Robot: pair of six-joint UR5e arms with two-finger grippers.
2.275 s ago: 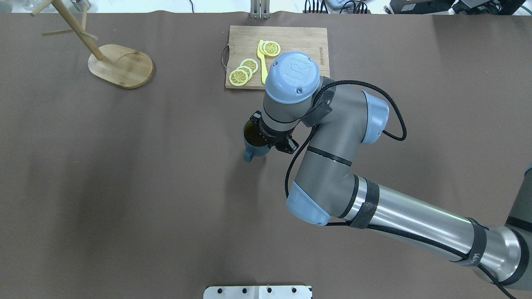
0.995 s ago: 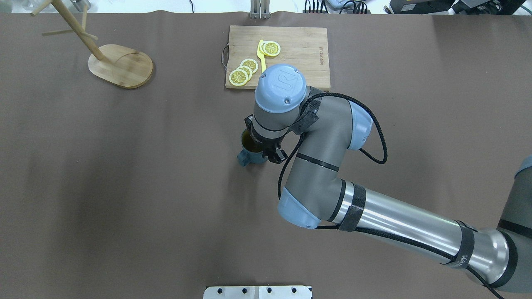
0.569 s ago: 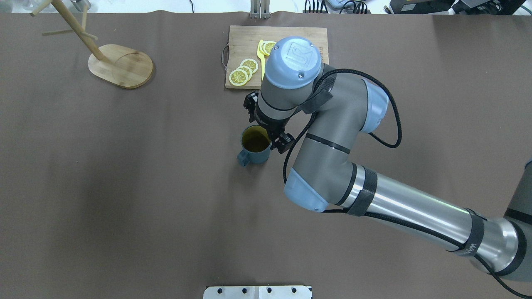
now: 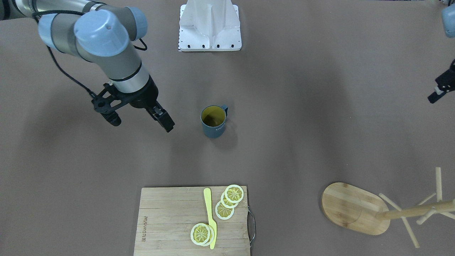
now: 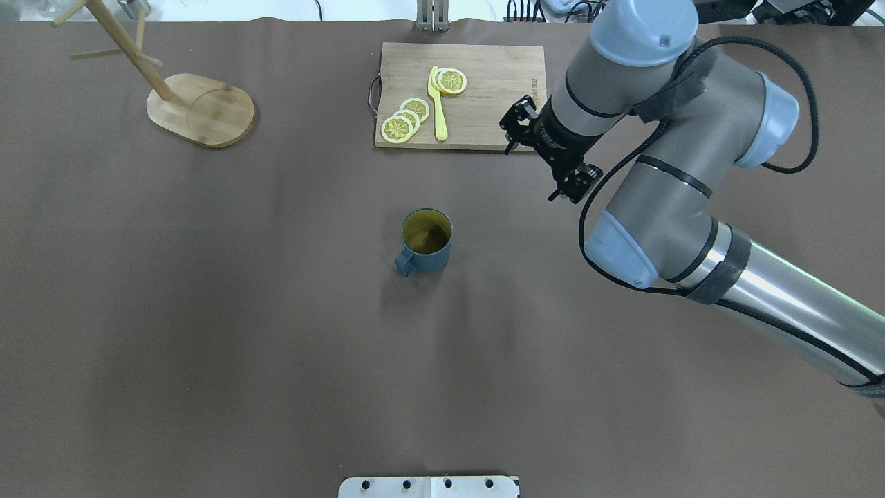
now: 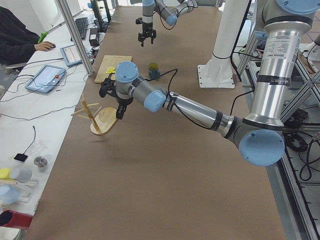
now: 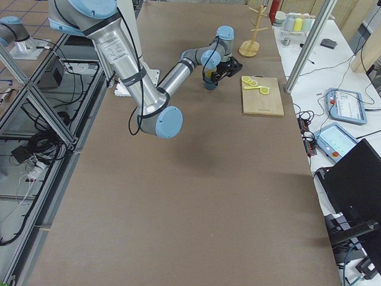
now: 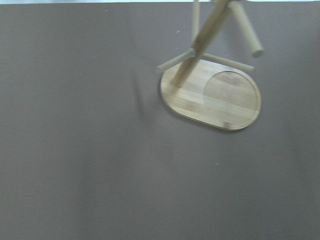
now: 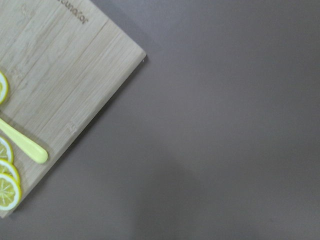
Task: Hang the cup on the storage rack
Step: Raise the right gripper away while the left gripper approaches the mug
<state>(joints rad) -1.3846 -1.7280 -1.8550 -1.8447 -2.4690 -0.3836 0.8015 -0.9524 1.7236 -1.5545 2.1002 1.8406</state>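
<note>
The dark teal cup (image 5: pixel 426 240) with its yellow-olive inside stands upright on the brown table, handle toward the robot's left, and nothing touches it. My right gripper (image 5: pixel 539 162) hangs open and empty, well off to the cup's right near the cutting board's corner; the front view shows its fingers (image 4: pixel 166 123) spread wide. The wooden storage rack (image 5: pixel 200 109) stands at the far left, with its pegs bare. My left gripper (image 6: pixel 111 102) hovers close by the rack; it is open. The left wrist view looks down on the rack's oval base (image 8: pixel 220 97).
A bamboo cutting board (image 5: pixel 484 104) with lemon slices (image 5: pixel 404 117) and a yellow knife (image 5: pixel 438 104) lies at the far middle. The robot's white base plate (image 5: pixel 429 486) is at the near edge. A person sits at a side desk (image 6: pixel 22 40).
My right gripper let go of the cup, opened, then rose and swung away to the right, past the board's corner. The cup stayed upright where it was set down.
</note>
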